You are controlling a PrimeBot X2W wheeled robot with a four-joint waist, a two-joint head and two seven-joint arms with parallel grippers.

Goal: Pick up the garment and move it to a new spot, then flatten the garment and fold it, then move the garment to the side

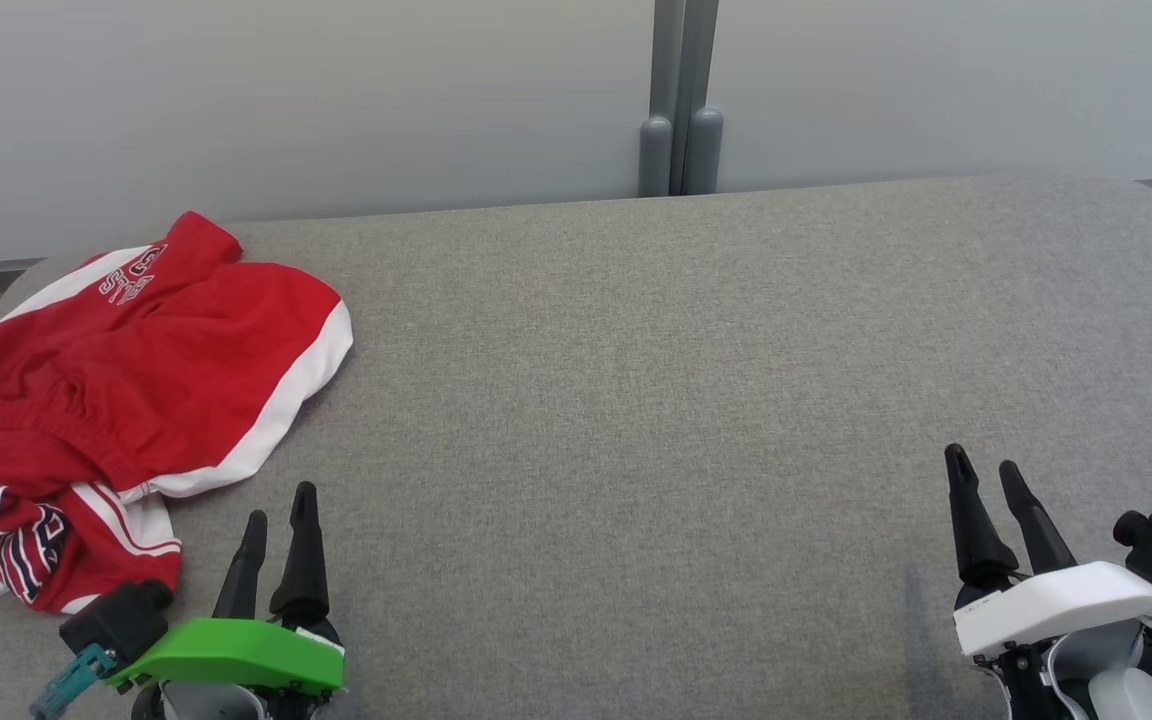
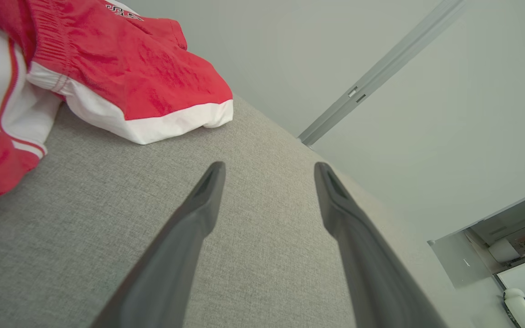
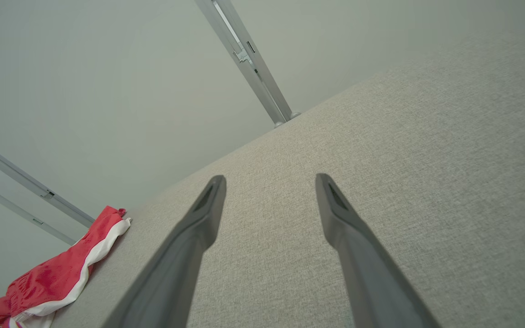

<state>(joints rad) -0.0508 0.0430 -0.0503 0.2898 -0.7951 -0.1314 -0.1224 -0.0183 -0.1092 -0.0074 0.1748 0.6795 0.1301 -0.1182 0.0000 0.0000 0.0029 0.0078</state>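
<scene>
A crumpled red garment [image 1: 136, 380] with white trim and printed lettering lies at the far left of the grey cloth-covered table [image 1: 636, 400]. My left gripper [image 1: 281, 505] hovers open just right of the garment's near edge, nothing between its fingers. In the left wrist view the garment [image 2: 121, 68] fills the upper left, beyond the open left gripper [image 2: 269, 171]. My right gripper [image 1: 984, 465] stands open at the lower right, far from the cloth. The right wrist view has the open right gripper [image 3: 270, 180] over bare table and the garment [image 3: 57, 278] at the lower left.
A pale wall with a grey vertical post [image 1: 681, 100] runs behind the table's far edge. The table's left corners are rounded, and the garment reaches close to the left edge. Bare grey surface spans the middle and right.
</scene>
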